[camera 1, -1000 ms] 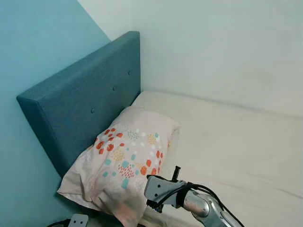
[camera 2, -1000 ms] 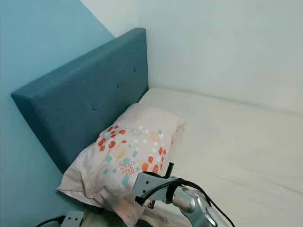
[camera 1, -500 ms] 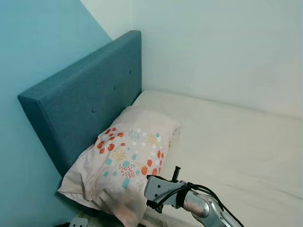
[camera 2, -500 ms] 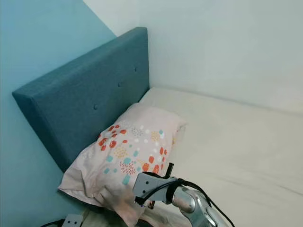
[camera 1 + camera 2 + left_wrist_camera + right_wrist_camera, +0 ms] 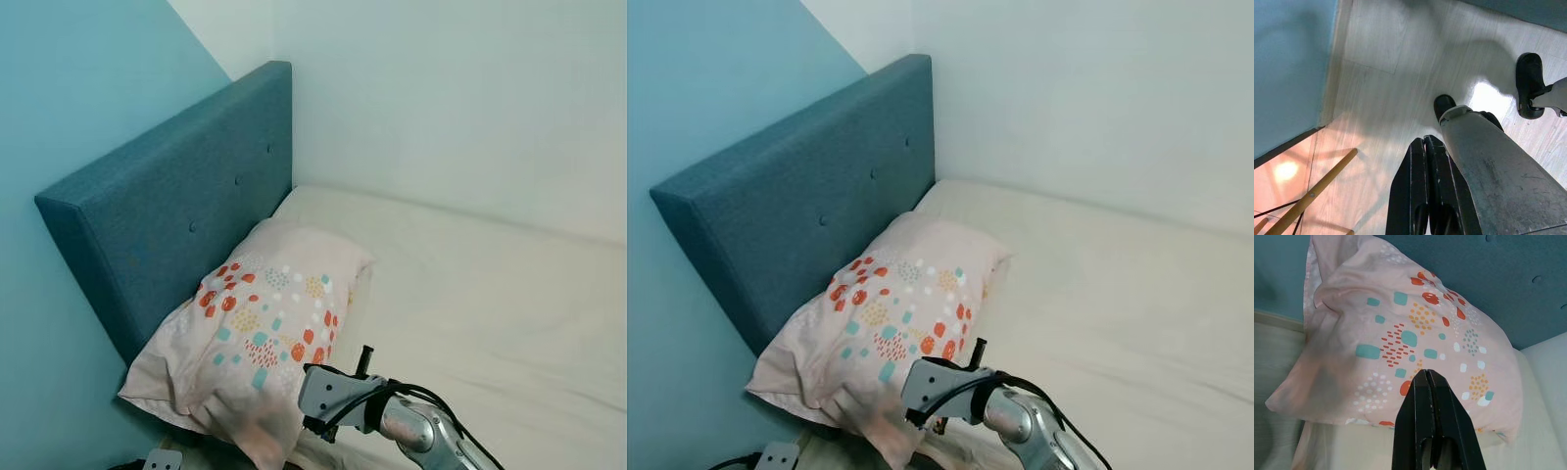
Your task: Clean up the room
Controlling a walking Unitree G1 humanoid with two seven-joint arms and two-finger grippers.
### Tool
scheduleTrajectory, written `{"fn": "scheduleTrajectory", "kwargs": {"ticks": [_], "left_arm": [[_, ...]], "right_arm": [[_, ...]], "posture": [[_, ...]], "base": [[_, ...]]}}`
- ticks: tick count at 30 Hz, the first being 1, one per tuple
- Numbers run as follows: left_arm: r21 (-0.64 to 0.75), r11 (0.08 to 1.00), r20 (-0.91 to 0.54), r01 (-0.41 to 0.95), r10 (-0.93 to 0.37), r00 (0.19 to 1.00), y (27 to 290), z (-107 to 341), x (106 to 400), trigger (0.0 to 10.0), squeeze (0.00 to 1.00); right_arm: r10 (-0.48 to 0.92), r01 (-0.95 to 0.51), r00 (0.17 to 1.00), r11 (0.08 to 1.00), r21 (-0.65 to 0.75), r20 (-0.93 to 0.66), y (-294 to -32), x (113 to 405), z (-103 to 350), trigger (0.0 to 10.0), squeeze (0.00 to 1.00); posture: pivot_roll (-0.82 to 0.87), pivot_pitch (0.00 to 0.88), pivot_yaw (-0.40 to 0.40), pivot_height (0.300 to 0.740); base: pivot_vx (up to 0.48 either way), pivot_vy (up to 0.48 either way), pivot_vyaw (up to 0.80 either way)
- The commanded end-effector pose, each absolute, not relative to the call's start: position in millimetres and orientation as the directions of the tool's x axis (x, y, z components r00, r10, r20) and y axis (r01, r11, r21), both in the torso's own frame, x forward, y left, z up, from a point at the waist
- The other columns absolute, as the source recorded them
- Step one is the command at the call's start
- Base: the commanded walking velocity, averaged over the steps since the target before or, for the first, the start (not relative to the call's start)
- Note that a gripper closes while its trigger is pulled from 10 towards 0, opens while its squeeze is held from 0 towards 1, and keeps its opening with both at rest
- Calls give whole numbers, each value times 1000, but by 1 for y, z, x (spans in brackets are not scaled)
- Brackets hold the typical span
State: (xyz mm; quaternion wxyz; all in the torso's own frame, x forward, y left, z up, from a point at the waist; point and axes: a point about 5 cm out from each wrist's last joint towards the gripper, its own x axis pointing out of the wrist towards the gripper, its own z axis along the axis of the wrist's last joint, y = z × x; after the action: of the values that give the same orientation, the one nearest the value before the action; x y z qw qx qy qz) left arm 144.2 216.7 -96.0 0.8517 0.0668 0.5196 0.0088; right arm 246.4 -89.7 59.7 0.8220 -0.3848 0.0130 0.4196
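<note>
One patterned pillow (image 5: pixel 257 335) leans on the blue headboard (image 5: pixel 167 206), its corner overhanging the mattress (image 5: pixel 490 304). My right gripper (image 5: pixel 1426 382), fingers clenched empty, probably should nudge it inward gently.

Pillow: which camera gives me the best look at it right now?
The left eye view: the whole patterned pillow shows, propped against the blue headboard at the mattress end. The right eye view matches it. The right wrist view is closer, with the shut right gripper before it. The left wrist view faces floor.
</note>
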Motion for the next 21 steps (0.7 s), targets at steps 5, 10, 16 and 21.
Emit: {"fn": "scheduleTrajectory", "kwargs": {"ticks": [5, 10, 16, 21], "left_arm": [[133, 990, -882, 43, 99, 460, 225, -94, 146, 10000, 0], [136, 988, -887, 74, 89, 453, 223, -95, 145, 10000, 0], [117, 993, -869, 31, 87, 487, 217, -92, 155, 10000, 0], [117, 993, -873, 26, 90, 479, 217, -94, 151, 10000, 0]], "right_arm": [[681, -695, 651, 356, -625, -336, -86, 248, 63, 10000, 0], [682, -694, 651, 357, -625, -333, -83, 249, 64, 10000, 0], [682, -699, 647, 353, -622, -340, -86, 250, 62, 10000, 0], [685, -672, 652, 321, -668, -326, -84, 249, 63, 10000, 0]], "posture": [[-187, 41, 19, 740], [-177, 30, 15, 740], [-108, 12, -18, 740], [-112, 6, -29, 740]], "base": [[0, 0, 0], [0, 0, 0], [0, 0, 0], [0, 0, 0]]}}
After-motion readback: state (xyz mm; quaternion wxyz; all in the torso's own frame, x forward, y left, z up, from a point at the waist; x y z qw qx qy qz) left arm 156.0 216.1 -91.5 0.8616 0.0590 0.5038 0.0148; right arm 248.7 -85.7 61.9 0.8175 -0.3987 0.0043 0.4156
